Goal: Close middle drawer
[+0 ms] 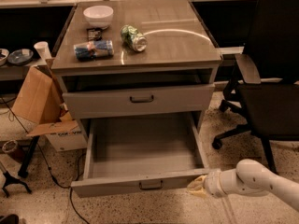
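Observation:
The middle drawer (pixel 140 183) is pulled far out of the grey cabinet. Its plain grey tray (pixel 142 146) is empty, and its flat front carries a small dark bar handle (pixel 150 185). My gripper (pixel 196 185) is low at the right end of that drawer front, at or touching its right corner, on the end of my white arm (pixel 257 178), which comes in from the lower right. The top drawer (pixel 140 99) above is nearly shut. The lowest drawer is hidden under the open one.
On the cabinet top (pixel 177 41) are a white bowl (pixel 98 16), a green can (pixel 133 37), a blue can (pixel 93 49) and a small dark item (pixel 94 32). A black office chair (pixel 268 87) stands to the right. A cardboard box (pixel 42 106) and cables (pixel 51 171) are on the left.

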You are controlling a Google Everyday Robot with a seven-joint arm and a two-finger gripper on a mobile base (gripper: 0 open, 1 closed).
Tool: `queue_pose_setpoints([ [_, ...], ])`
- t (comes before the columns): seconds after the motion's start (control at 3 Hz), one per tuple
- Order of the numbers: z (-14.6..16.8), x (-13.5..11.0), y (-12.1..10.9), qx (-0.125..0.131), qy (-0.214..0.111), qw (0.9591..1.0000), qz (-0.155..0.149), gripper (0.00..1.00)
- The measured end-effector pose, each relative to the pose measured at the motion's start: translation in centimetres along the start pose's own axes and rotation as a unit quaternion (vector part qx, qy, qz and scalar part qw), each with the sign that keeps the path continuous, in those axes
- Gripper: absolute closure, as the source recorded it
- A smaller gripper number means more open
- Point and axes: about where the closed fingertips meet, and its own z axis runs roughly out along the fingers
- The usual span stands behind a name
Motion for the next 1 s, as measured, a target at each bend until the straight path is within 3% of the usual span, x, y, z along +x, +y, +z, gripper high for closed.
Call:
queue_pose_setpoints([
  [0.33,0.8,-3.0,1.2,0.002,-0.033,0.9989,-0.033,0.89],
  [0.67,1.1,-5.4,1.7,0.006,-0.051,0.9972,-0.055,0.67],
  [1.0,2.3,-7.2,1.0,0.014,-0.058,0.9961,-0.065,0.36],
])
